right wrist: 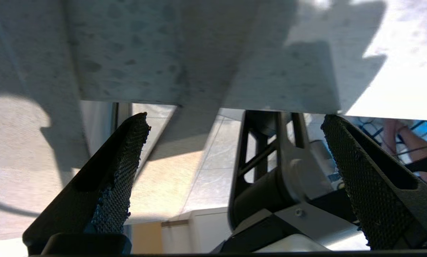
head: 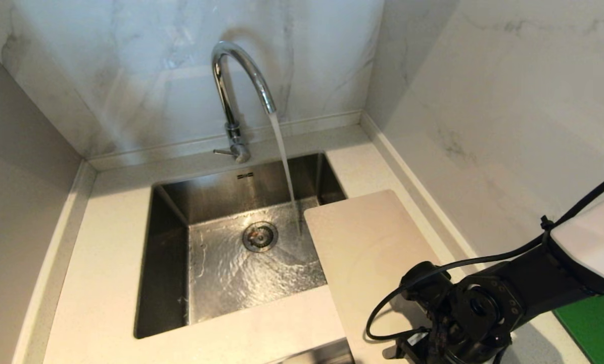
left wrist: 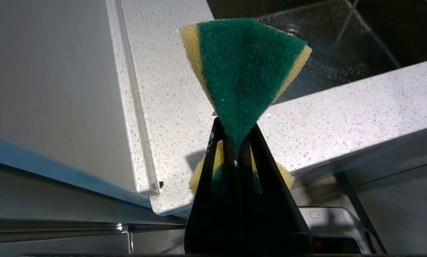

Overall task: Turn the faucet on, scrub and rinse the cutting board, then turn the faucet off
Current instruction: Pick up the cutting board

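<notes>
Water runs from the chrome faucet (head: 229, 91) into the steel sink (head: 170, 242); its thin lever (head: 223, 151) sticks out to the left at the base. The beige cutting board (head: 367, 242) lies flat on the counter right of the sink, its far-left corner overhanging the basin beside the stream. My right arm's wrist (head: 463, 313) hangs over the board's near end and hides it. In the right wrist view the right gripper (right wrist: 234, 117) is open and empty, near a pale flat edge. My left gripper (left wrist: 236, 125) is shut on a green-and-yellow sponge (left wrist: 245, 64) in front of the counter.
Marble walls close in behind and to the right of the sink. A dark green mat (head: 592, 318) lies on the counter at the near right. The speckled counter (left wrist: 342, 117) runs along the sink's near side. The drain (head: 260, 236) sits mid-basin.
</notes>
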Controlling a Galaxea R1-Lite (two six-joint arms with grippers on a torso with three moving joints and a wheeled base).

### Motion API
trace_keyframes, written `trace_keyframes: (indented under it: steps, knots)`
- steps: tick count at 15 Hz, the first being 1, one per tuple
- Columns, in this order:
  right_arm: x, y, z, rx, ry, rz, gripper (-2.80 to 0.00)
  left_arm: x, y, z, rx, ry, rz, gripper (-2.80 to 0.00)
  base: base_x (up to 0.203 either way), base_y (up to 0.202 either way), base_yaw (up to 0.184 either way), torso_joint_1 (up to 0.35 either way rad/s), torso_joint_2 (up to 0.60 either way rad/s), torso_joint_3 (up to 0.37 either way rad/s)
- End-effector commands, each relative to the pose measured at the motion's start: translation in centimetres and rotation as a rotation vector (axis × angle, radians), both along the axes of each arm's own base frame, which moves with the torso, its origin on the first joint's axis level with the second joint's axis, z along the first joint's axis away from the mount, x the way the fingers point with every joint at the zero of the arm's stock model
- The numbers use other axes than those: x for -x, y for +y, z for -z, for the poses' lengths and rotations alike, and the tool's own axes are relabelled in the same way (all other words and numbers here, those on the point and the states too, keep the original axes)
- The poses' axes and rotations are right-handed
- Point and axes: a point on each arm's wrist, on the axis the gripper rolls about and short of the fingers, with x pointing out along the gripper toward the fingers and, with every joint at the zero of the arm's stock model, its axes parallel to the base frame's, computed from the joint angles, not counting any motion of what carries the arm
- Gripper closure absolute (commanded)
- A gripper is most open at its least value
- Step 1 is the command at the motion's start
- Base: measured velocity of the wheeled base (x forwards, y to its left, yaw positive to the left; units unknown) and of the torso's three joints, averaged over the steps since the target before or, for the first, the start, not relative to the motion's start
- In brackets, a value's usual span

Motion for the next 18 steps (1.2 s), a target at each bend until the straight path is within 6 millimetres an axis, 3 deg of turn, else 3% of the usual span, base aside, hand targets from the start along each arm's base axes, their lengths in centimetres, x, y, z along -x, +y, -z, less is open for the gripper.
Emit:
trace_keyframes:
  steps: [1, 18]
  knots:
    - [-0.3, 0.1, 0.6, -0.006, 0.017, 0.006, -2.80, 0.0, 0.0, 0.0, 0.001, -0.001, -0.001, 0.00, 0.000, 0.000, 0.000, 0.000, 0.00, 0.000]
    - [-1.0, 0.5, 2.6, 0.041, 0.038, 0.001, -2.80, 0.0, 0.0, 0.0, 0.001, -0.001, -0.001, 0.00, 0.000, 0.000, 0.000, 0.000, 0.00, 0.000]
